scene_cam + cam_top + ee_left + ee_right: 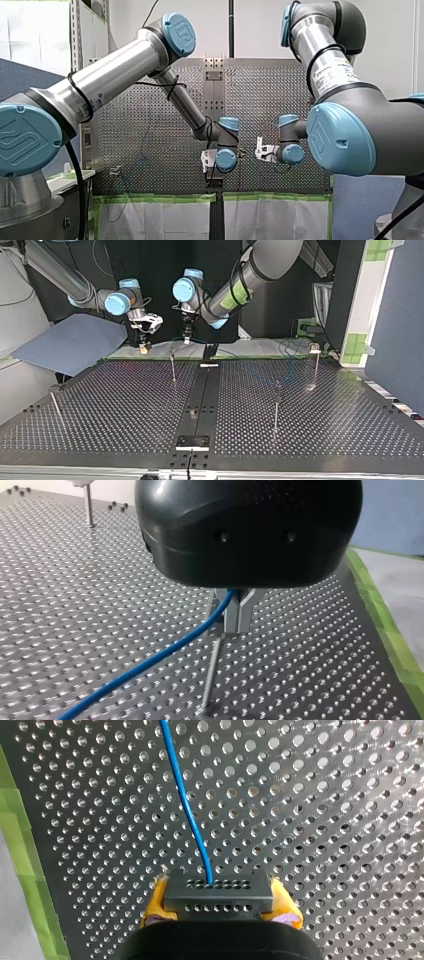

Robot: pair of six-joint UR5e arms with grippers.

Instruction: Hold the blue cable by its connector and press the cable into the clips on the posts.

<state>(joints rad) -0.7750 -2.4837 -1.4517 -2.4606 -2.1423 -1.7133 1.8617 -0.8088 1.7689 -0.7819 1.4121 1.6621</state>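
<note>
Four thin metal posts (55, 407) (173, 366) (276, 407) (315, 365) are standing on the perforated table (100, 405). My right gripper (144, 344) is clamping the one boxy black connector (218, 896) (rows of holes) between yellow pads (155, 902), while my left gripper (235, 616) is pinching the single smooth blue cable (150, 662) in its metal fingers (246, 611) over a post.

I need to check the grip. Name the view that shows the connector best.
Right wrist view: the connector is clamped between yellow pads, with the blue cable leaving it. Top view shows a mere speck; front and left wrist views show none.
</note>
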